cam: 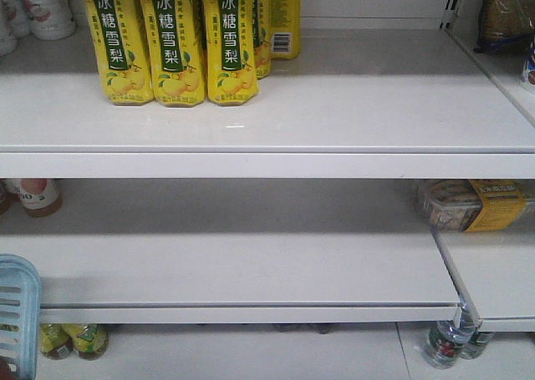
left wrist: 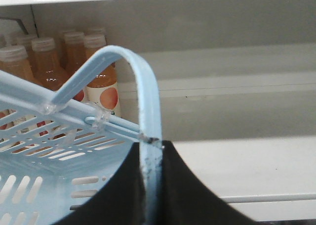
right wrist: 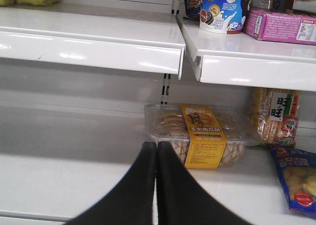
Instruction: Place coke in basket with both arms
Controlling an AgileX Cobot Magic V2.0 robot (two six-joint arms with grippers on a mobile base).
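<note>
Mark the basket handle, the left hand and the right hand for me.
basket handle (left wrist: 148,94), left wrist view, top of the curved arch.
left hand (left wrist: 151,185), left wrist view, where the fingers clamp the handle.
right hand (right wrist: 156,151), right wrist view, the closed fingertips.

Setting: retail shop aisle. White metal shelving (cam: 267,138) in tiers, stocked with rows of identical yellow pear-drink bottles (cam: 175,42), peach-coloured drink bottles (left wrist: 49,67), a clear-boxed biscuit pack (right wrist: 197,136), bagged snacks (right wrist: 296,180). Light blue shopping basket (cam: 17,305) near left.

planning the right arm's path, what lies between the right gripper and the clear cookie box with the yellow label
Nothing: in the right wrist view only bare white shelf separates the shut right gripper from the cookie box just behind it.
</note>
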